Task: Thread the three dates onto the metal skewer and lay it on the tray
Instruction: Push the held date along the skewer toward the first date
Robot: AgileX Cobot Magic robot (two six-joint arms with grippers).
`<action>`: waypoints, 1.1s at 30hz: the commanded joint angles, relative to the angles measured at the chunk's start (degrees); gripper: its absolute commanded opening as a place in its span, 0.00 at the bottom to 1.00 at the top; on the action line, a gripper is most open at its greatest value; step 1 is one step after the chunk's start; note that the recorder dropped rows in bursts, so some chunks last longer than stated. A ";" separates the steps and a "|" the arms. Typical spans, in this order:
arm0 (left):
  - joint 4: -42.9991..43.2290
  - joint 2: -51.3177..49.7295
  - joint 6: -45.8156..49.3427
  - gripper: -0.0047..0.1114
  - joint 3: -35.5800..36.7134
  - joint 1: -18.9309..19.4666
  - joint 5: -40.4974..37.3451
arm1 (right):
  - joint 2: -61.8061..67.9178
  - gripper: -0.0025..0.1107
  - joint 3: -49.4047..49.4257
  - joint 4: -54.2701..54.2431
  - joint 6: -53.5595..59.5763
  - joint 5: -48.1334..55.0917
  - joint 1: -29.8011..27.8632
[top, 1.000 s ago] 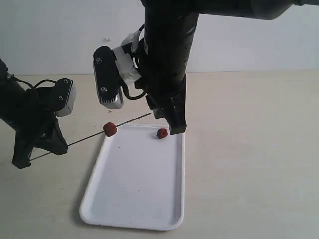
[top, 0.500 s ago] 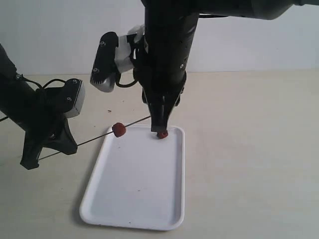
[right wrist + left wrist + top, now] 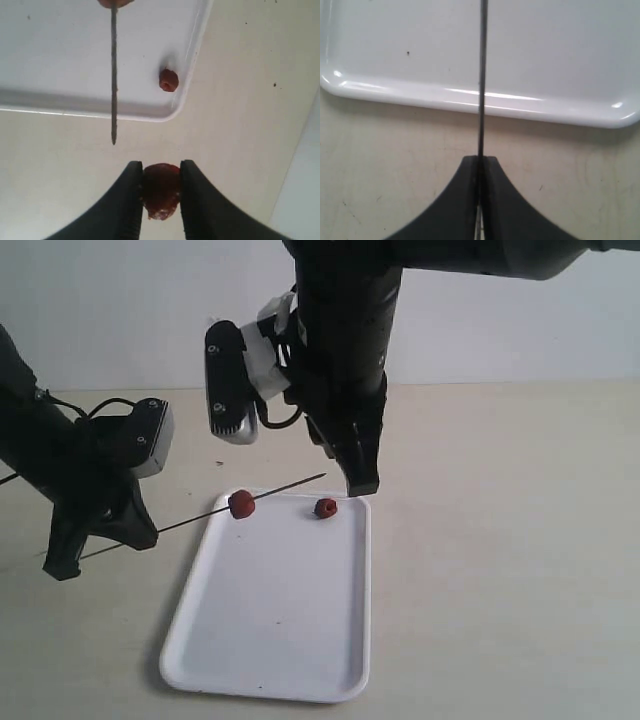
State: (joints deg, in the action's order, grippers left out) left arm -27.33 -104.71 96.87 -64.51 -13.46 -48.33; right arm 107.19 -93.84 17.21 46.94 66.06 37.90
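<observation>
My left gripper [image 3: 118, 537] [image 3: 481, 162] is shut on the metal skewer [image 3: 285, 488] [image 3: 482, 75], which slants over the white tray [image 3: 190, 630] [image 3: 470, 100]. One date [image 3: 241, 504] is threaded on the skewer. A second date [image 3: 325, 507] [image 3: 168, 80] lies loose in the tray's far corner. My right gripper [image 3: 362, 485] [image 3: 161, 165] is shut on the third date [image 3: 161, 192], which hangs just beyond and to one side of the skewer [image 3: 113, 75] tip. The exterior view hides this held date.
The tray [image 3: 50, 102] lies on a pale beige tabletop [image 3: 500, 560] with a white wall behind. The right arm's wrist camera [image 3: 228, 390] hangs above the skewer, and the left arm's camera [image 3: 150, 440] sits beside its gripper.
The left gripper carried the skewer and its threaded date a little to the right. The right wrist swung round and lifted slightly, ending off the skewer's tip. The loose date stayed put.
</observation>
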 commanded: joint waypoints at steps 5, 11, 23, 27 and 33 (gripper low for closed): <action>-0.27 0.01 -4.16 0.04 -0.11 -0.16 2.45 | -0.48 0.25 -0.24 -0.01 3.10 0.99 0.14; -0.27 0.01 -5.84 0.04 -0.11 -0.16 3.94 | -0.48 0.25 -0.24 -2.74 8.15 0.99 0.74; -0.27 0.01 -5.18 0.04 -0.11 -0.16 3.60 | -0.38 0.25 -0.24 -1.61 10.01 1.05 1.41; -0.27 0.01 -3.91 0.04 -0.11 -0.16 3.17 | -0.38 0.25 -0.24 -1.61 10.01 1.05 1.41; -0.27 0.52 -1.54 0.04 -0.11 -0.16 2.08 | -0.38 0.25 -0.24 0.93 7.86 1.22 1.41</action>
State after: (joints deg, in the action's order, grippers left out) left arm -27.21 -104.71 94.32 -64.51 -13.46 -45.62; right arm 107.19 -93.84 16.94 55.89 67.01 39.25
